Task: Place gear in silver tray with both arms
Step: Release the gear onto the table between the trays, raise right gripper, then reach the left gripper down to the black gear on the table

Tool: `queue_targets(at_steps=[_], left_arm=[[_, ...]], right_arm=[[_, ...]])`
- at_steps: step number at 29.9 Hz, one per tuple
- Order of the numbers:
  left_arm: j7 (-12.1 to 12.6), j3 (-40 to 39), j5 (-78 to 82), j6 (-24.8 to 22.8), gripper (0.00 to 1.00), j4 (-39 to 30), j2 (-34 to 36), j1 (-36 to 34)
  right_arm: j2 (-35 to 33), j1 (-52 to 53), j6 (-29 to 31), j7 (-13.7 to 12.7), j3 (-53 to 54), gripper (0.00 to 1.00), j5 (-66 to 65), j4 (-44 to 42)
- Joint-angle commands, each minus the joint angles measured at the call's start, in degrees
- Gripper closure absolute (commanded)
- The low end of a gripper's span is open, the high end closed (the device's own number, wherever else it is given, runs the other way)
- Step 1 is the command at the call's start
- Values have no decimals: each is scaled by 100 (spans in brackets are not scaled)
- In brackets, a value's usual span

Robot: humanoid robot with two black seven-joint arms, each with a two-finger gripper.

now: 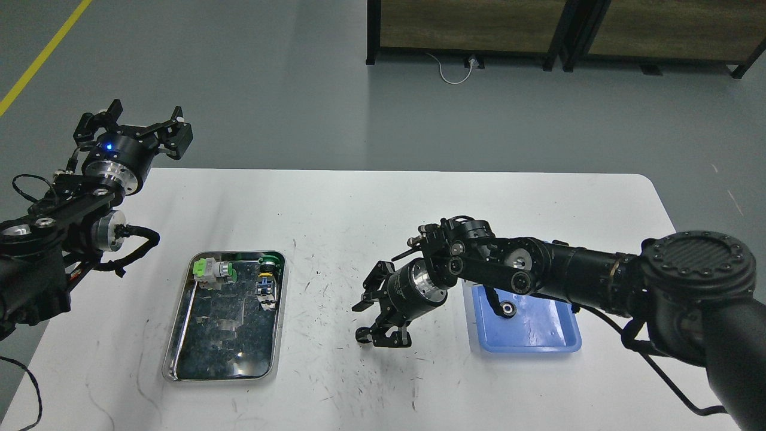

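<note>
The silver tray (177, 335) lies on the left half of the white table and holds a green-grey switch (214, 270) and a green-topped button (267, 280). My right gripper (362, 320) hovers low over the table's middle, between the two trays, pointing left. A small dark round gear (361, 333) shows at its fingertips. Another black gear with a silver centre (508, 309) lies in the blue tray (538, 341), partly under my right forearm. My left gripper (134, 123) is raised beyond the table's far left edge, open and empty.
The blue plastic tray sits right of centre, and my right arm (538, 269) crosses over its far end. My left arm (54, 227) and its cables hang over the table's left edge.
</note>
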Motion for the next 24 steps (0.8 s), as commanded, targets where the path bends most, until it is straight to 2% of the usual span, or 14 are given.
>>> queue_targets(at_steps=[1, 3, 8, 13, 17, 19, 24], left_arm=[[-16, -67, -10, -15, 0, -4, 128, 10], [-24, -76, -10, -32, 0, -12, 181, 10], [-332, -67, -10, -172, 0, -39, 243, 1], [-376, -67, -2, -454, 1, -126, 409, -26], [-507, -6, 68, -717, 2, -486, 629, -61], [-583, -5, 304, -866, 2, -636, 700, -52], [-583, 12, 999, -1244, 2, -821, 682, 18]], right_arm=[[-62, -2, 0, -8, 51, 30, 55, -64], [-167, -2, 0, -8, 121, 28, 63, -107], [-886, -2, 0, -8, 683, 23, 98, -494], [-1967, -168, 0, -8, 1745, 21, 239, -486], [-2653, -476, 0, -25, 2729, 20, 476, -494], [-2865, -625, 0, -43, 3125, 19, 581, -494], [-3155, -819, 0, -52, 3803, 17, 801, -573]])
